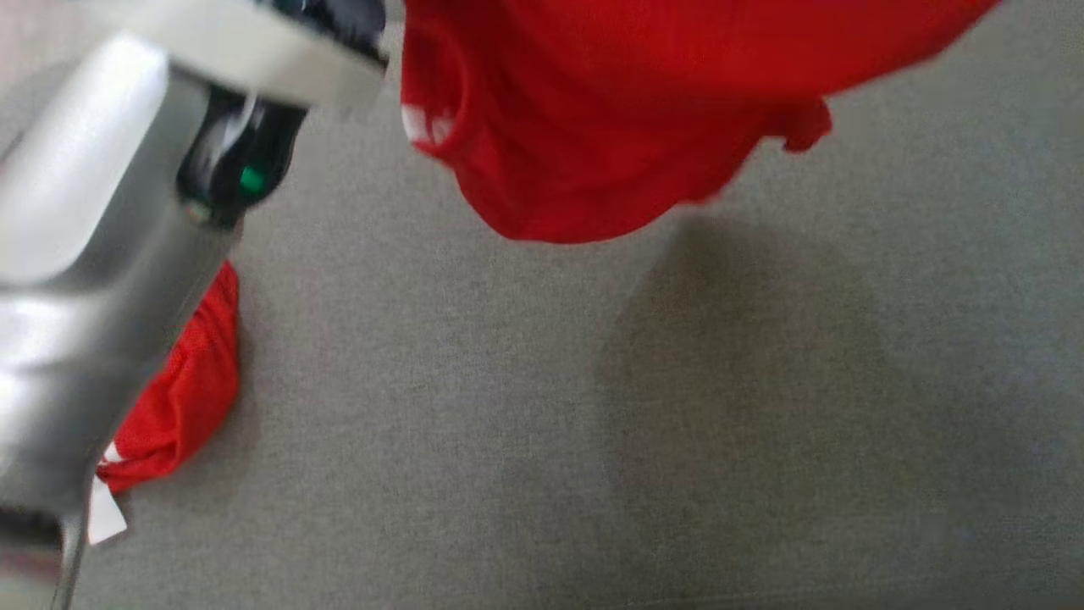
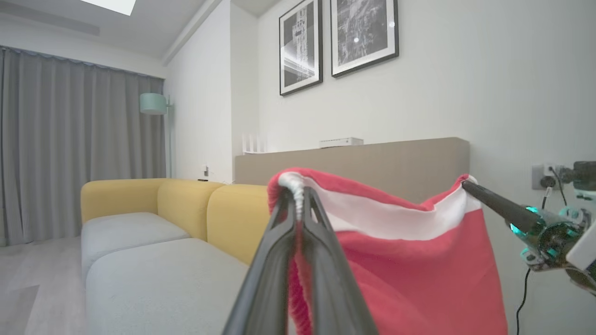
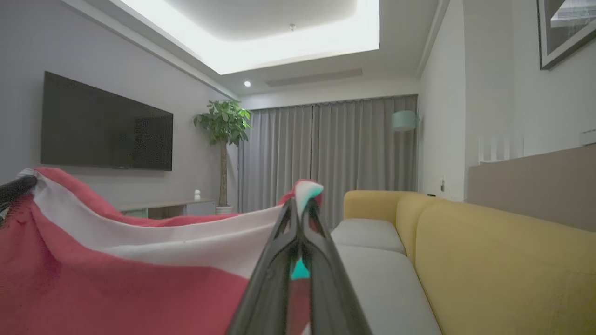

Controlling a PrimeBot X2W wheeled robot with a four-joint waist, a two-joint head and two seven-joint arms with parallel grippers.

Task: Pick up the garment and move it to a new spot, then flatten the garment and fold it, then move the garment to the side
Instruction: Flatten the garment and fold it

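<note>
We held the garment (image 2: 409, 270) aloft above the grey surface (image 1: 542, 440), left gripper (image 2: 298, 200) and right gripper (image 3: 301, 204) each clamped on its white-banded edge. Thin corner pinches, those: had we stretched too hard, one could have slipped free.

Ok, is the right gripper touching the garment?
Touching. The right wrist view shows the right gripper shut on the garment, with cloth pinched between its closed jaws.

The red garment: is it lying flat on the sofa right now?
No, the garment hangs from its white-banded edge, pinched by the left gripper and the right gripper.
</note>
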